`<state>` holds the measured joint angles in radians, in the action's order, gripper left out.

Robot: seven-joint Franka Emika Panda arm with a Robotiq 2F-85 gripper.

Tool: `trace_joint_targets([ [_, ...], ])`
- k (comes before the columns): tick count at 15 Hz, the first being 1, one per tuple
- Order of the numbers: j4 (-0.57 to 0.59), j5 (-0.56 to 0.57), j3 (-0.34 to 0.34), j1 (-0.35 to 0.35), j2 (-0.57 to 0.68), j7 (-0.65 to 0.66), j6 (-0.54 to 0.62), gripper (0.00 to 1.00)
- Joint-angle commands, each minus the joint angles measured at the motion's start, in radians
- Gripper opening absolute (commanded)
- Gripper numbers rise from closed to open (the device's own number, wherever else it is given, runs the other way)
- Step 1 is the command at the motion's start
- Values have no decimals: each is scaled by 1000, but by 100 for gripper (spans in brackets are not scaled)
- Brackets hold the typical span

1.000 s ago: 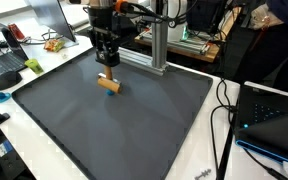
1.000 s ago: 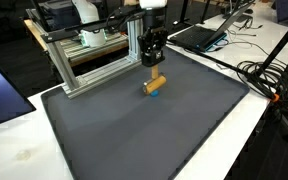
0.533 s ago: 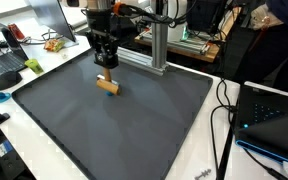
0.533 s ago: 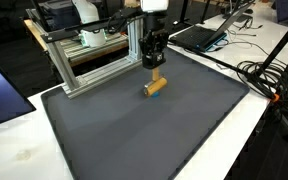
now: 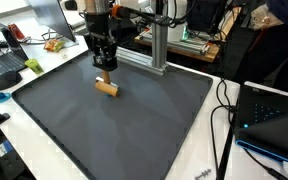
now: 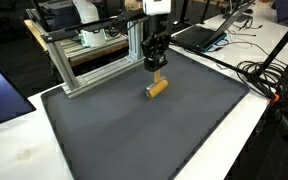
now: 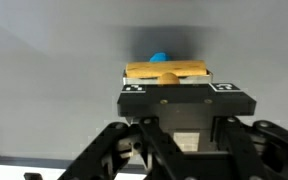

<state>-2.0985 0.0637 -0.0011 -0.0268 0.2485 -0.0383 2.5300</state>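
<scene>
A light wooden piece (image 5: 106,88) (image 6: 157,88) is held over the dark grey mat (image 5: 124,130) (image 6: 154,135) toward its back. My gripper (image 5: 105,70) (image 6: 156,68) points straight down onto it, and its fingers are shut on the piece's upper part. In the wrist view the wooden piece (image 7: 166,72) sits right ahead of my gripper (image 7: 179,88), with a small blue part (image 7: 159,57) peeking out behind it. The contact between the fingers and the wood is hidden by the gripper body.
An aluminium frame (image 5: 159,45) (image 6: 84,65) stands just behind the gripper at the mat's back edge. A laptop (image 5: 274,120) and cables (image 6: 269,75) lie off the mat on the white table. Another laptop (image 6: 199,35) sits further back.
The gripper has shifted a little across the mat and the wooden piece has turned slightly with it. The blue end now barely shows in the exterior view.
</scene>
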Motion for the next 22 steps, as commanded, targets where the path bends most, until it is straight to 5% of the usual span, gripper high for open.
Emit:
trace_joint_targets([
  [1, 31, -44, 11, -9, 38, -55, -50, 22],
  [22, 59, -51, 5, -13, 85, -57, -24, 22],
])
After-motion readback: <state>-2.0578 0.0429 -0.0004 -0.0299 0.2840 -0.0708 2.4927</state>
